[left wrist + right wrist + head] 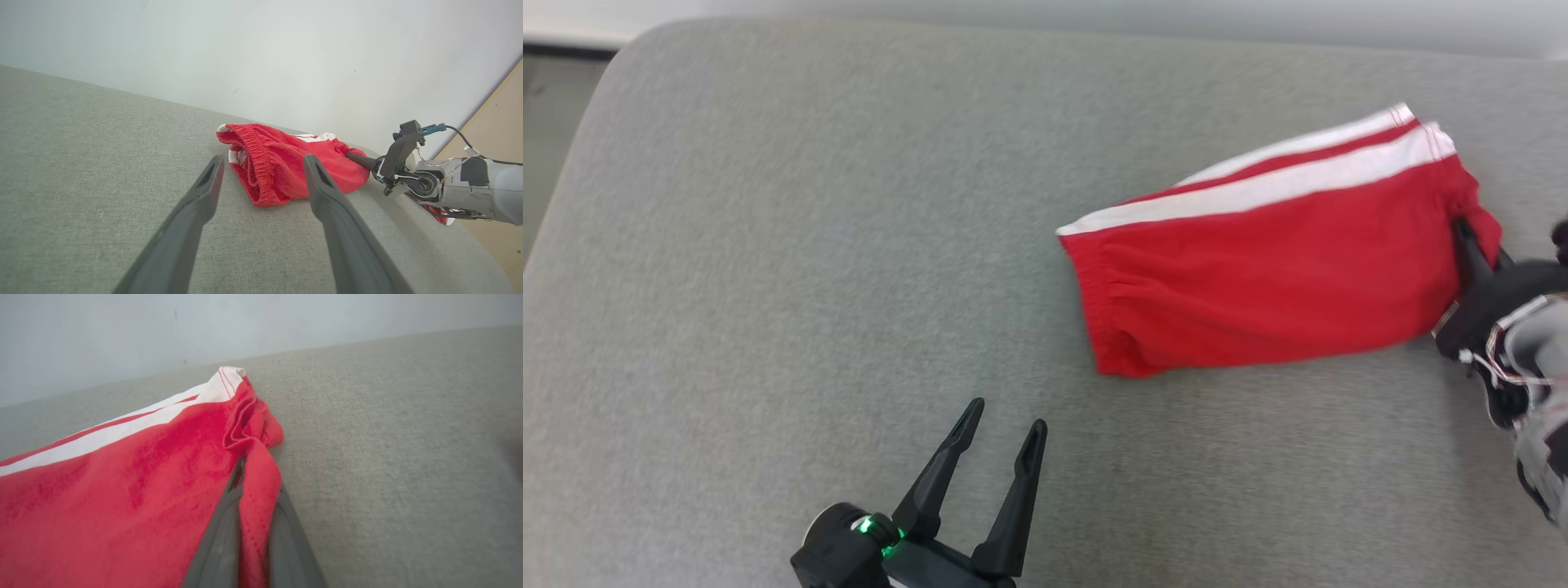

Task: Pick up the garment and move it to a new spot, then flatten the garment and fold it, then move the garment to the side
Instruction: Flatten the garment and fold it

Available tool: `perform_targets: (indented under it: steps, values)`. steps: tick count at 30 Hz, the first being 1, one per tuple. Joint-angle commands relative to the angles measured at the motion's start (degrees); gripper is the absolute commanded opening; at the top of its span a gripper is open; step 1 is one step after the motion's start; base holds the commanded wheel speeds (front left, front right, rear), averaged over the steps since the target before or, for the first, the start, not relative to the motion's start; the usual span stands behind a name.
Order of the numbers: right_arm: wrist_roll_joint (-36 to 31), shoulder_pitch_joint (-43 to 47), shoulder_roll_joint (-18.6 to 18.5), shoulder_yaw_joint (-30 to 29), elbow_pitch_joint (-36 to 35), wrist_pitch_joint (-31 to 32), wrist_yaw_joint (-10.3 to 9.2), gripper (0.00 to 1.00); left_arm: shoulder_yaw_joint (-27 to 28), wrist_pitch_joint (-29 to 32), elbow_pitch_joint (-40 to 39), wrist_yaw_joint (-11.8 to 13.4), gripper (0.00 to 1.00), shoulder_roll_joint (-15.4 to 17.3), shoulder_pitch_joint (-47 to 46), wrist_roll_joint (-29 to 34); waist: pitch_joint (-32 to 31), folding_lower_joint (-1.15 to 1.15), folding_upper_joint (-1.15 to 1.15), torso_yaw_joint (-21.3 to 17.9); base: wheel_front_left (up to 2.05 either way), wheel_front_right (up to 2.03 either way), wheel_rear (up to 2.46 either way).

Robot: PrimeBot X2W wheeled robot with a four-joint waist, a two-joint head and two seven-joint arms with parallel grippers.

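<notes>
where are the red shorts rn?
Head view, right side: the red shorts lie on the grey cushion, their right end pinched in the right gripper, with the open left gripper apart, below-left of them.

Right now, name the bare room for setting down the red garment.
Free: grey fabric surface left of the red white-striped shorts, beyond the open left gripper. Crowded: right edge, where the right gripper pinches the shorts.

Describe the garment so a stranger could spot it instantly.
Start at the grey upholstered surface; look to its right side. There lie red shorts, pinched at their right end by the right tool. White side stripes and a gathered waistband mark them out.
</notes>
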Motion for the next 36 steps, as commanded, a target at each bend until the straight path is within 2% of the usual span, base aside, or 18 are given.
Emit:
perform_targets:
  steps: [1,11,19,28,36]
  values:
    - [-0.93,3.69,-0.82,-2.77,-1.43,-0.27,-0.05,0.00,0.42,-0.18,0.16,0.16,1.00,0.04,1.47,0.03,-3.56,0.00,0.00,-3.60,0.00,0.00,0.00]
    - [-5.01,13.62,-0.98,-14.06,-5.64,-0.28,-0.05,0.00,0.69,-0.18,0.62,0.38,1.00,0.03,2.96,0.43,-7.33,0.00,0.00,-8.26,0.00,0.00,0.00]
    - [-9.52,15.23,0.50,-18.16,-6.27,-0.28,-0.05,0.00,0.03,-0.18,1.73,0.65,1.00,0.04,3.01,-1.01,-8.43,0.00,0.00,-9.73,0.00,0.00,0.00]
    - [-13.70,13.58,2.01,-18.57,-8.44,-0.28,-0.05,0.00,-0.93,-0.18,3.52,0.64,1.00,0.03,3.43,-1.56,-10.36,0.00,0.00,-9.30,0.00,0.00,0.00]
    - [-15.36,9.39,5.22,-13.65,-10.29,-0.30,-0.05,0.00,-2.26,-0.18,5.37,0.75,1.00,0.03,3.46,-3.00,-12.28,0.00,0.00,-7.43,0.00,0.00,0.00]
